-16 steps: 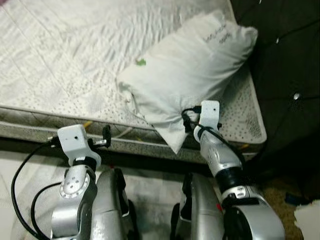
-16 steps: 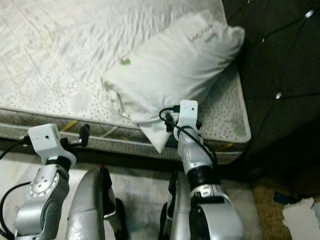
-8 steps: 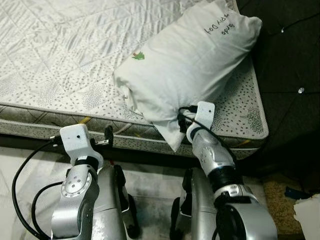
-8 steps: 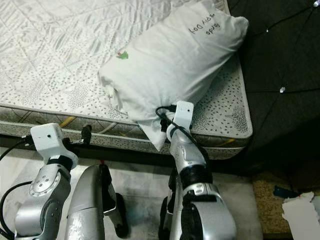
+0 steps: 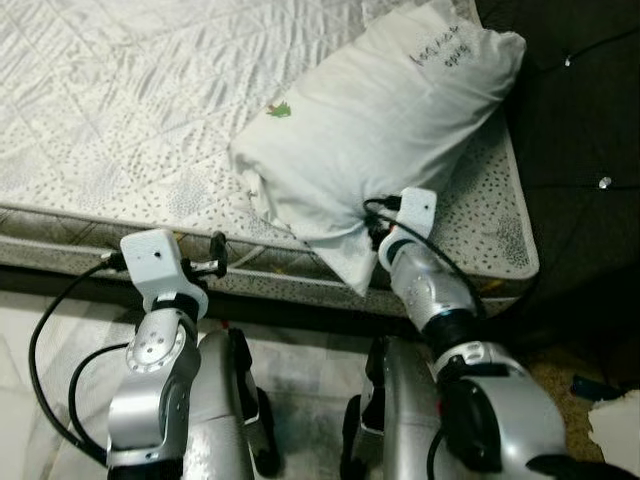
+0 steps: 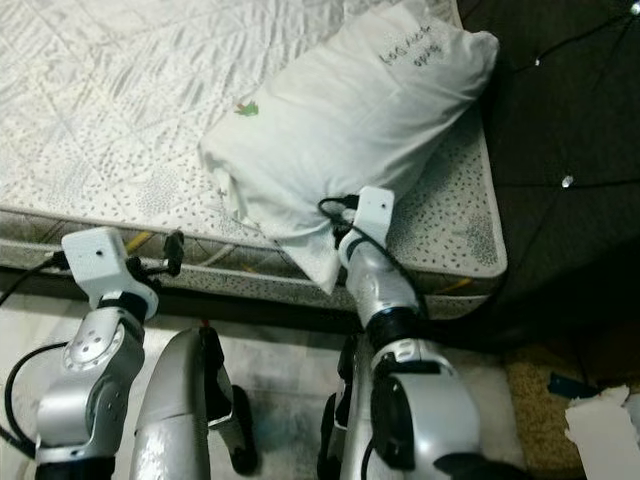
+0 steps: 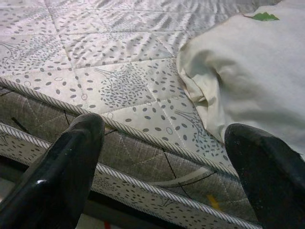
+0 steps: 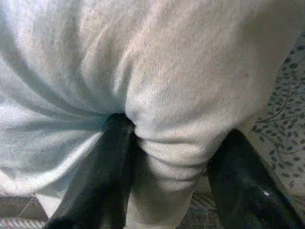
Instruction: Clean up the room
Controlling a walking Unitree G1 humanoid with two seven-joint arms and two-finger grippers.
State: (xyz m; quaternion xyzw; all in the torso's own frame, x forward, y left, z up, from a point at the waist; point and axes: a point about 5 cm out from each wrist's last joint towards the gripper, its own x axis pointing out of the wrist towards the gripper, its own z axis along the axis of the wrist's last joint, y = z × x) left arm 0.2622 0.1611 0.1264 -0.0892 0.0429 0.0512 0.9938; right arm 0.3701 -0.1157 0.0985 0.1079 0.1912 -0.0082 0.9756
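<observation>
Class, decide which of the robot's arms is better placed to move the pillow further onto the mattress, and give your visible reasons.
Right. The right gripper is pinching the pillow near its overhanging corner, while the left gripper is open at the mattress edge, off the pillow.

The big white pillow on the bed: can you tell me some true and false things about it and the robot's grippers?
1. The white fabric pillow lies on the grey-patterned quilted mattress. True.
2. The right gripper has pillow fabric bunched between its fingers. True.
3. The left gripper is holding the pillow too. False: it is open, beside the mattress edge, holding nothing.
4. The pillow has a small green mark on it. True.
5. The pillow lies on the floor. False: it is on the mattress, with one corner hanging over the edge.
</observation>
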